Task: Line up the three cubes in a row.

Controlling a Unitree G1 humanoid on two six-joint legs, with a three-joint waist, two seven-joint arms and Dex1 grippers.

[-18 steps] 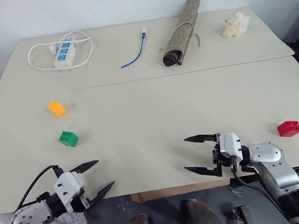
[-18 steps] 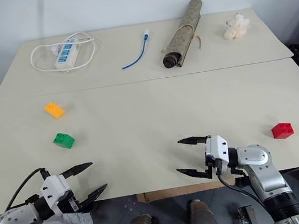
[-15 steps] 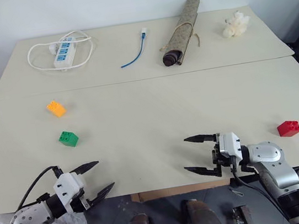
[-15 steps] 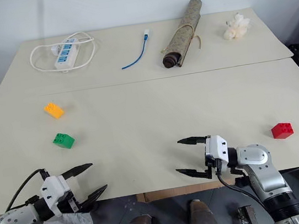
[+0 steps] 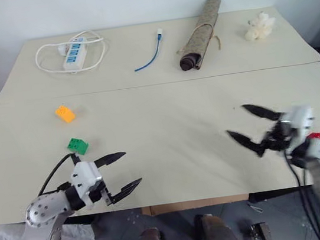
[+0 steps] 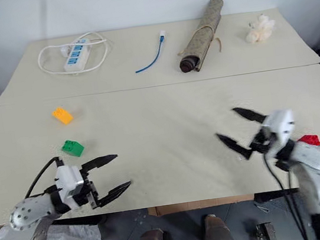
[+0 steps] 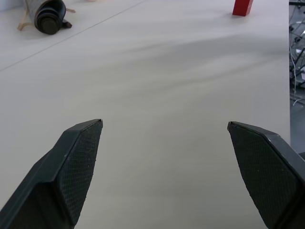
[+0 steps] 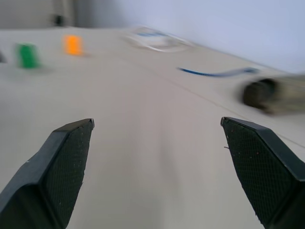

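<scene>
We are looking at two pale tables butted together. The far table (image 5: 142,77) is carrying a white power strip (image 5: 74,50) with its coiled cord at far left, a short blue cable (image 5: 151,52) near the middle, a rolled mat (image 5: 200,32) lying at a slant, and a white lumpy object (image 5: 259,27) at far right. None of these is standing between the claws and the cubes.

On the near table (image 5: 167,125), the orange-yellow cube (image 5: 64,114) is sitting at left, with the green cube (image 5: 78,146) just nearer than it, the two apart. The red cube (image 6: 309,140) is lying well apart from both, at the right edge, partly hidden behind the right arm.

The left arm is reaching in low from the near-left corner, its claw (image 5: 120,173) roughly level and pointing right, nearer than the green cube. The right arm is coming in from the near right, its claw (image 5: 249,125) angled toward the left.

Both claws are standing wide apart, holding and touching nothing.
</scene>
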